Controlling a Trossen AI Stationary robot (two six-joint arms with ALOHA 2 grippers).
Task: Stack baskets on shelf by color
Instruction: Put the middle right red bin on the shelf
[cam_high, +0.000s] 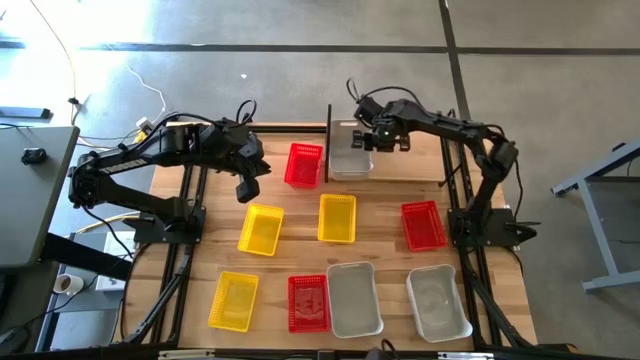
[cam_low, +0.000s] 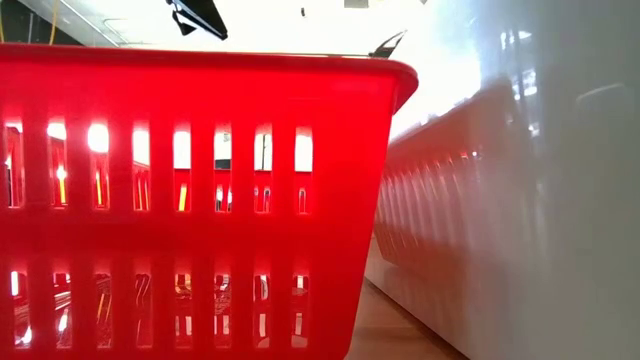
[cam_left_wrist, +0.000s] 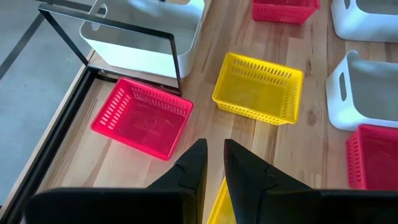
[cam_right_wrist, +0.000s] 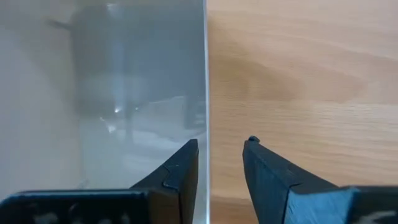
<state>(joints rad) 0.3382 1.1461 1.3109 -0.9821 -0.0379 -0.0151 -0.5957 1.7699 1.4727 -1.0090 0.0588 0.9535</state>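
The right gripper (cam_right_wrist: 221, 155) hangs over the clear basket's (cam_high: 350, 152) rim on the shelf (cam_high: 329, 145), jaws narrowly open, wall between them. The left gripper (cam_left_wrist: 214, 163) waits, jaws narrow.

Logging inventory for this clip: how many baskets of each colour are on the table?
Yellow perforated plastic baskets: 3
Red perforated plastic baskets: 3
Whitish-clear plastic baskets: 3
Total: 9
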